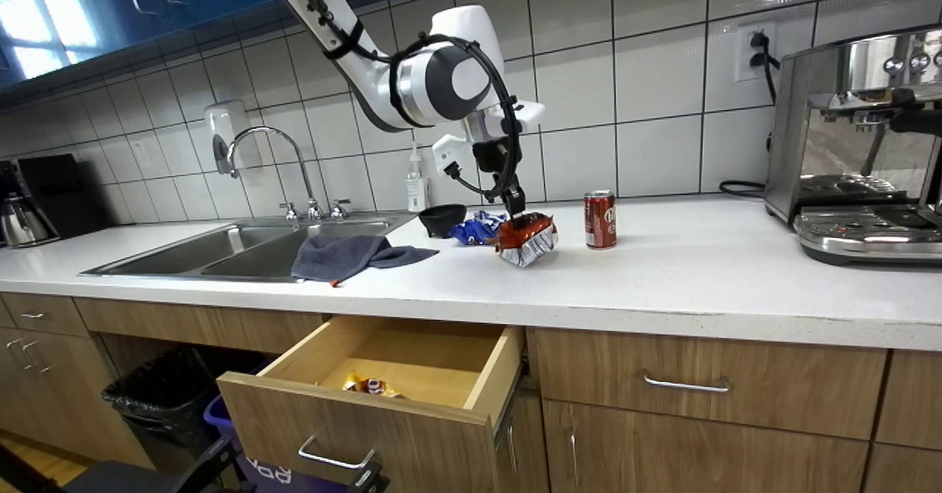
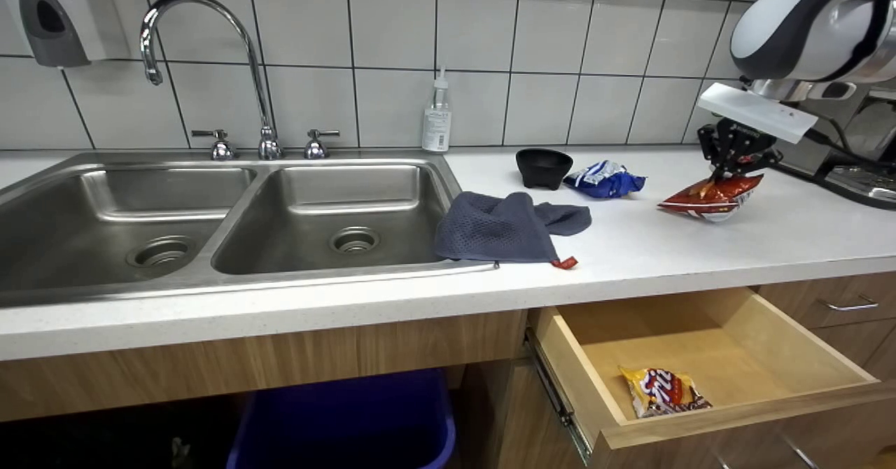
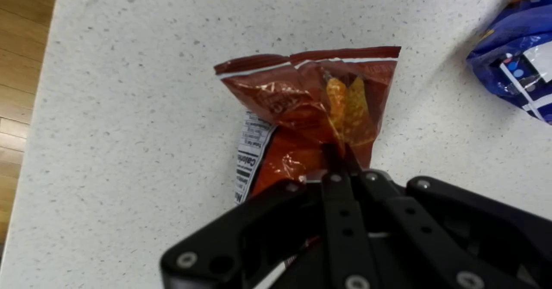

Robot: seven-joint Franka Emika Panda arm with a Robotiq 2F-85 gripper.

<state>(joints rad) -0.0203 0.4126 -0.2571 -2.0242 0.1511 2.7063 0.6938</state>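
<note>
Your grasp looks done: the black metal hand pinches the glossy red plastic snack bag at the white speckled bench; release seems left.

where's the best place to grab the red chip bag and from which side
I'd grip the red chip bag from above, by the loose film inward from its sealed edge, where the tool pinches it: there the film gathers into folds, while the edge fans out wide. Coming from above likely also spares the blue snack bag beside it.
</note>
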